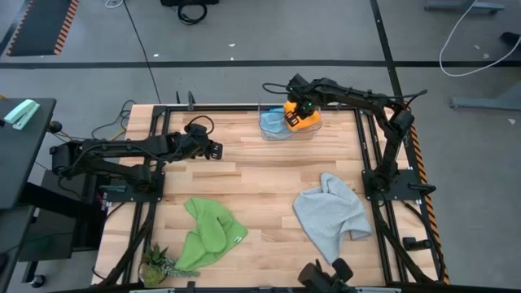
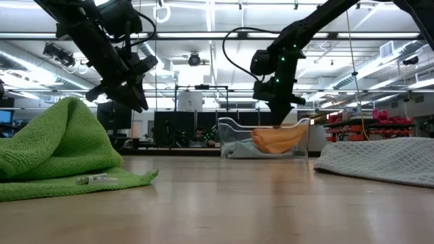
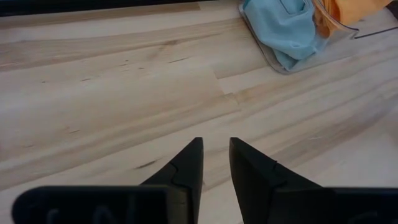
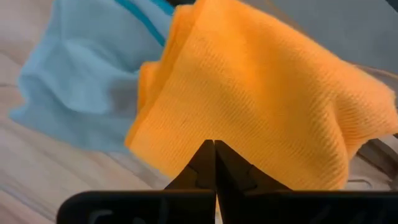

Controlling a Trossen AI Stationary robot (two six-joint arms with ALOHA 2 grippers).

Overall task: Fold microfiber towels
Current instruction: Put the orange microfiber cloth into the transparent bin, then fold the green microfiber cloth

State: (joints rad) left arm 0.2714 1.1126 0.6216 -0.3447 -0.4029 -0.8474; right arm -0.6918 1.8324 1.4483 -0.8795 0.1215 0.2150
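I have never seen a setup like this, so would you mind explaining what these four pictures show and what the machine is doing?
It is a two-armed robot at a wooden table. One picture looks straight down, one looks level across the tabletop, and two come from cameras on the wrists. A green towel and a grey towel lie crumpled on the table. A clear bin at the far edge holds a blue towel and an orange towel. The right hand is over the bin, its fingers shut and touching the orange towel; whether it grips it is unclear. The left hand hovers over bare wood, slightly open and empty.
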